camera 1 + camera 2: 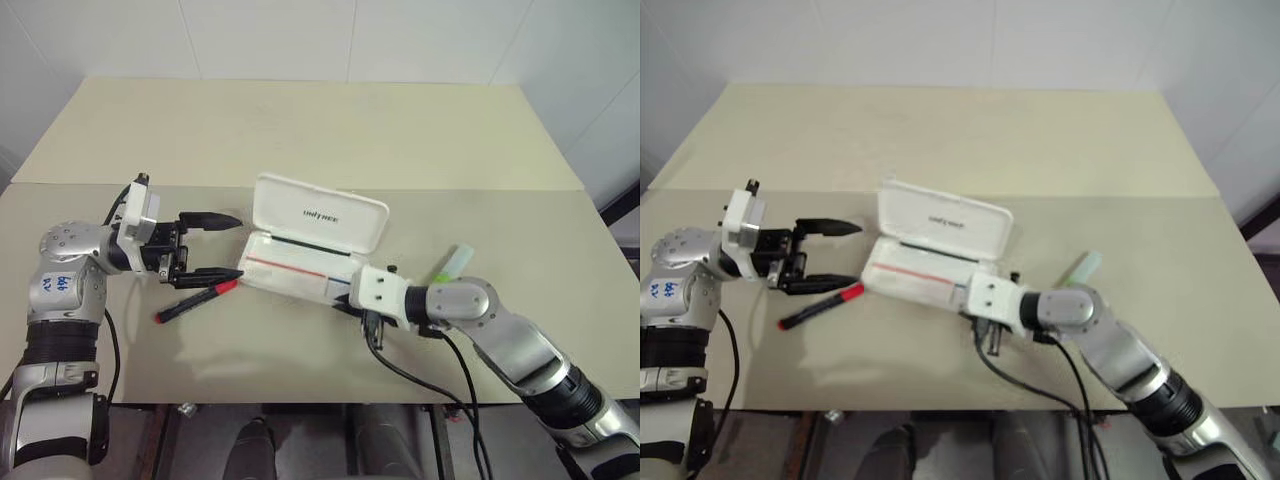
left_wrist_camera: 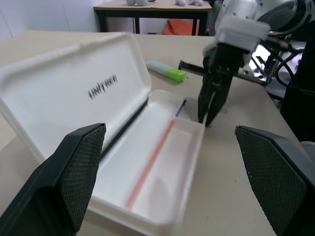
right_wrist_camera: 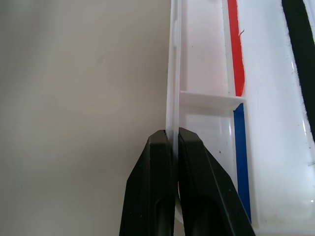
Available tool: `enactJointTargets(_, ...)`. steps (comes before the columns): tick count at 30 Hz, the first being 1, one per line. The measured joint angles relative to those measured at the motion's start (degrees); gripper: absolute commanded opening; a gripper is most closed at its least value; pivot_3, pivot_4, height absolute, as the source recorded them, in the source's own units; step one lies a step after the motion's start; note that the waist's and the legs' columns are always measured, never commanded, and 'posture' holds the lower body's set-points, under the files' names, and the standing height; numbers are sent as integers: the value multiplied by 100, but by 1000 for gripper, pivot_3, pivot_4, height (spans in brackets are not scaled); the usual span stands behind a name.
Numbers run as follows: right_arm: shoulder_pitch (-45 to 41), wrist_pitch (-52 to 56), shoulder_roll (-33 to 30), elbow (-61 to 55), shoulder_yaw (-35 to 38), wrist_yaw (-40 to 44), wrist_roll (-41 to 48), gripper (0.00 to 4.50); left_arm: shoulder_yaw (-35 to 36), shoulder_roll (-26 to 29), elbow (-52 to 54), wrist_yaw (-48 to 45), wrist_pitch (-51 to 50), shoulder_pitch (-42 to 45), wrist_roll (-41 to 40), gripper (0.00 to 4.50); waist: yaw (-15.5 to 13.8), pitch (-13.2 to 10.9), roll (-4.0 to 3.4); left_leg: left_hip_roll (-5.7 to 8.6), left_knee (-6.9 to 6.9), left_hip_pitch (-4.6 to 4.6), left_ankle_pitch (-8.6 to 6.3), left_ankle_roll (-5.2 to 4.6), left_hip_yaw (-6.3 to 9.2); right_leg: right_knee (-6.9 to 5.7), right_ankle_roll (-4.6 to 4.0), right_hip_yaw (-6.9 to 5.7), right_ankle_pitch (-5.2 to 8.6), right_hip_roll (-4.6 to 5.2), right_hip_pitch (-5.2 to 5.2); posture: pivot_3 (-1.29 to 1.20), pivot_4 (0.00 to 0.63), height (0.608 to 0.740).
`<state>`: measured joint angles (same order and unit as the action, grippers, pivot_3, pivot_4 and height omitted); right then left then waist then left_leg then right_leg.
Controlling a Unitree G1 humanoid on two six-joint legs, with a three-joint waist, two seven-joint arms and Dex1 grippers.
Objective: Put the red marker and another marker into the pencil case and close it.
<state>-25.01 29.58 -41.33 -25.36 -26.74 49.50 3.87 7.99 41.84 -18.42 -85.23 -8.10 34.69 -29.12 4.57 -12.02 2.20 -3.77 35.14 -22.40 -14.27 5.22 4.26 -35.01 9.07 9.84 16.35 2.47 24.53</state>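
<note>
The white pencil case (image 1: 320,212) lies open mid-table, its lid tilted back and its tray (image 2: 162,162) showing a red stripe. My right gripper (image 1: 345,298) is shut on the tray's thin front wall (image 3: 173,73), pinching it near the right end. My left gripper (image 1: 238,246) hovers open and level just left of the case, pointing at it with nothing between its fingers. The red marker (image 1: 195,302) lies on the table under the left gripper's lower finger. The stubby green marker (image 1: 450,265) lies on the table right of the case, behind my right wrist.
The beige table (image 1: 300,130) stretches far behind the case, with a seam across its middle. Its front edge (image 1: 280,400) is close below the grippers. Black cables (image 1: 400,365) hang from my right wrist over that edge.
</note>
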Motion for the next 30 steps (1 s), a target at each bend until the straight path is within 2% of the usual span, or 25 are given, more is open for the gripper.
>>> enactJointTargets(5,102,-720,-310,158,12,269,-321,21,-17,-64,-15,-5,0,51,4,4500,26,0,1,0,1,3,0,0,-2,-1,0,0,0,0,0,0,150,740)
enactJointTargets(21,118,-2083,-548,988,378,887,-488,21,-2,-62,38,83,-49,-124,3,4500,-38,-1,1,0,4,4,0,0,-2,-1,14,0,-7,1,-6,0,150,740)
enactJointTargets(24,144,-2070,-561,1010,477,1003,-467,838,2,-62,43,105,-50,-129,3,4500,-61,0,1,0,4,4,0,0,-2,-1,14,0,-8,1,-6,0,150,740)
enactJointTargets(30,154,-1848,-533,998,693,1152,-303,2876,2,-64,48,144,-50,-159,3,4500,-101,0,1,0,4,6,0,0,-2,-2,15,0,-8,1,-6,0,150,740)
